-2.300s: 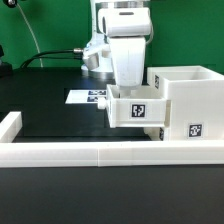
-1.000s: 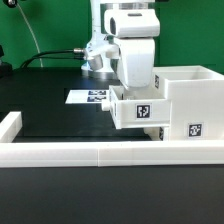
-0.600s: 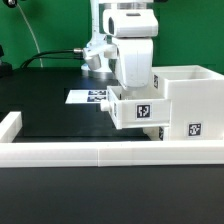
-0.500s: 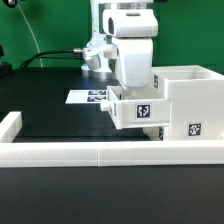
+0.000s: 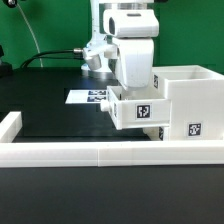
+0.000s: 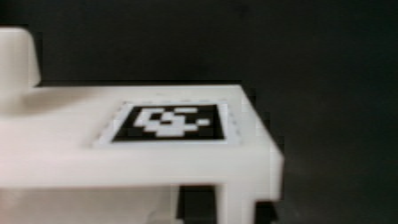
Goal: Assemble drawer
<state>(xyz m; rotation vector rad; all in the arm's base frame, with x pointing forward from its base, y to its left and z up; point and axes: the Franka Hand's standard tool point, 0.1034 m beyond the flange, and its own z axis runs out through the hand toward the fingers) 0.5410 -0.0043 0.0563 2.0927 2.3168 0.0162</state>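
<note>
Here, on the exterior view's left, a low white rail (image 5: 100,152) runs along the near edge of the black table (image 5: 60,118), turning up into a short post at its far left end. Behind it, toward the middle, the marker board (image 5: 88,97) lies flat on the table, its printed tags partly hidden by the tray. The white robot arm (image 5: 132,45) comes straight down at center, and its claw (image 5: 137,98) sits low behind a small white tray (image 5: 138,110) bearing a black-and-white square tag on its front face (the fingers themselves are hidden behind the tray, but the claw is clenched on it). The tray appears slightly tilted and lifted off the table, and it meets the left side of the large white housing (image 5: 190,103), which stands on the exterior view's right, just behind the rail, open at the top and carrying its own small tag low on the front. A dark cable (image 5: 55,56) trails across the green backdrop behind the arm.

The wrist view shows a white tagged surface (image 6: 169,122) close up and blurred, with a white upright part (image 6: 18,60) at one side and dark table beyond.
</note>
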